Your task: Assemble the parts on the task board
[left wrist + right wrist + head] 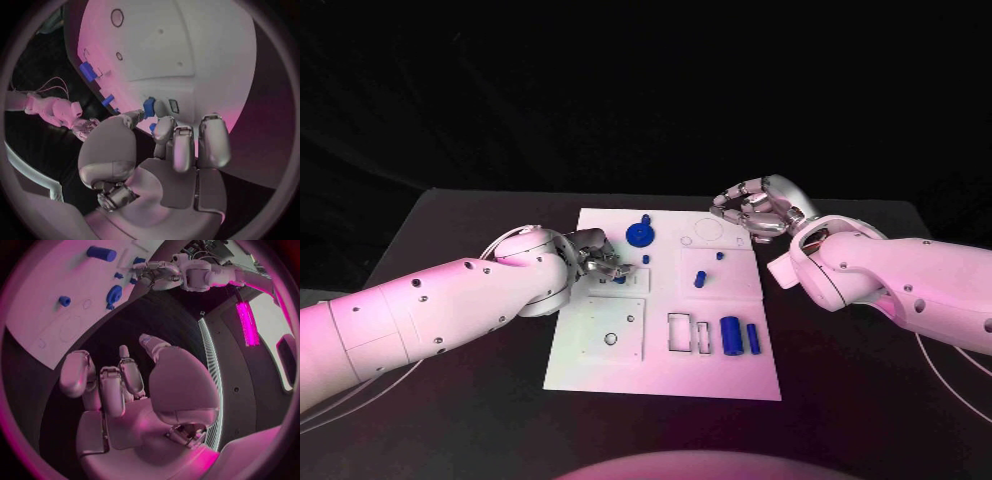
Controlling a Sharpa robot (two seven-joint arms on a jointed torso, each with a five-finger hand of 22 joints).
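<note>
L hand point(599, 259) pinches blue part point(149, 106) at board point(610, 352) left side; R hand point(759, 208) empty, fingers loosely spread, past far-right corner.

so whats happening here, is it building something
A two-armed robot is assembling small blue parts on a white task board. Its left hand is at the board's left side, pinching a small blue part just above the board. The right hand is off the board's far right corner, holding nothing. A blue disc-shaped part and two blue cylinders lie on the board.
</note>
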